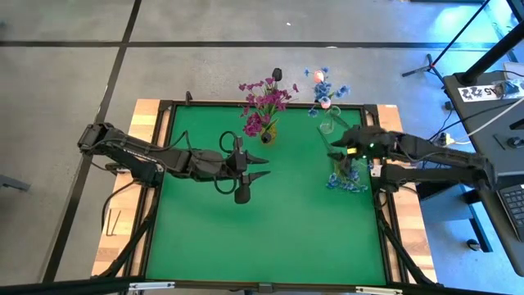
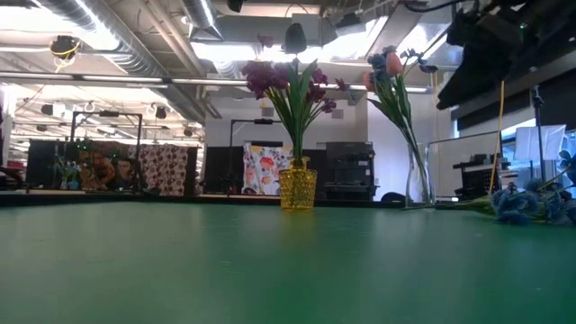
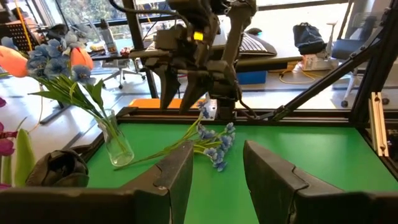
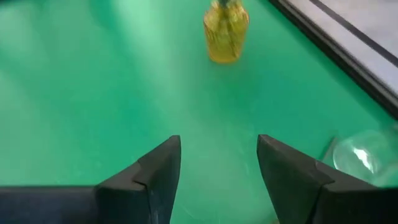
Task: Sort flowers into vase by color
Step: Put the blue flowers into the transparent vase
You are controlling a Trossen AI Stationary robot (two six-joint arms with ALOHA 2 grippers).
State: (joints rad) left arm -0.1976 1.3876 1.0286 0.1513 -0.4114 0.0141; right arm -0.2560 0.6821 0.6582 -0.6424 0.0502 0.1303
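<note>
Magenta sprays (image 1: 264, 102) stand in a yellow vase (image 1: 268, 133) (image 2: 298, 187) (image 4: 225, 37) near the table's far edge. Blue sprays and pale tulips (image 1: 321, 88) (image 3: 53, 59) stand in a clear glass vase (image 1: 328, 124) (image 2: 417, 184) (image 3: 118, 146) to its right. More blue sprays (image 1: 348, 180) (image 2: 526, 202) (image 3: 214, 146) lie flat on the mat near the right edge. My right gripper (image 1: 334, 147) (image 4: 219, 168) hovers open well above and to the far side of those lying sprays. My left gripper (image 1: 264, 167) (image 3: 217, 180) is open over the table's middle, pointing right.
A green mat (image 1: 270, 229) covers the table inside a dark frame (image 1: 168, 164). The near half of the mat is bare. The right arm (image 3: 199, 56) stands over the lying sprays, between the glass vase and the right edge.
</note>
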